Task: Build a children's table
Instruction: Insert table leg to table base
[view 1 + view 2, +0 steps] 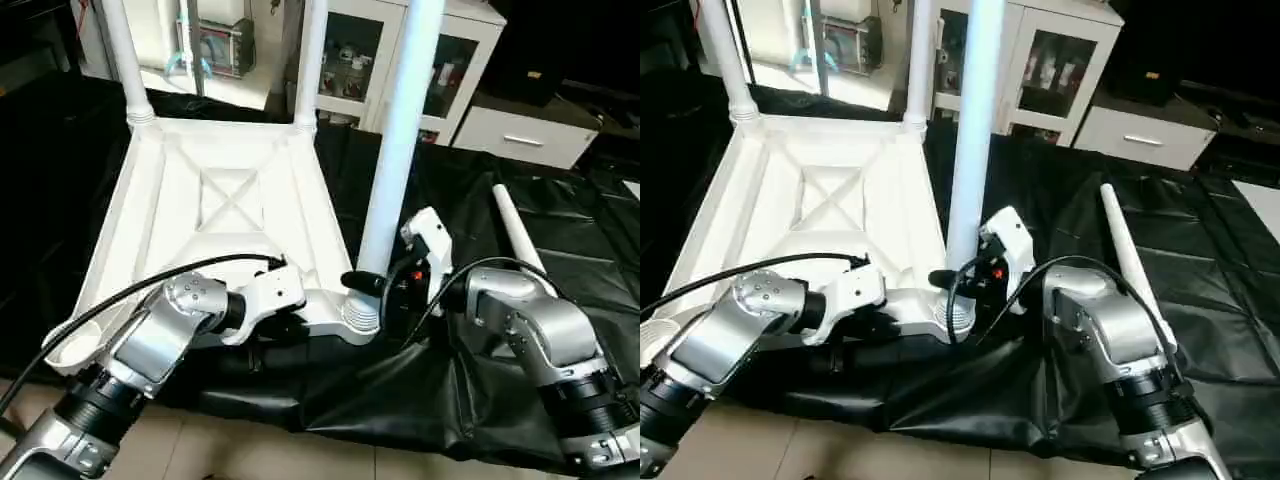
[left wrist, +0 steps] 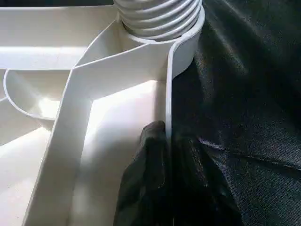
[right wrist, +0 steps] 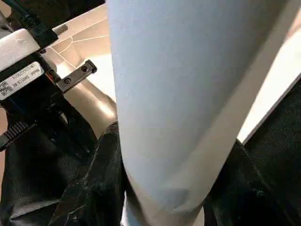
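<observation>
The left gripper is pinched on the near rim of the top, one black finger inside the wall and one outside, close to the near right corner socket. The right gripper is clamped around the base of a leg that stands upright in that socket, its fingers on either side of the white tube just above the ribbed collar (the tube fills the space between them). The top lies upside down on a black sheet, its X-ribbed underside facing up. Two more legs stand in the far sockets, one at the far left and one at the far right. A fourth leg lies loose on the sheet to the right of the top, well apart from it. The near left socket has no leg in it. Beyond the sheet stands a white cabinet with glass doors.
</observation>
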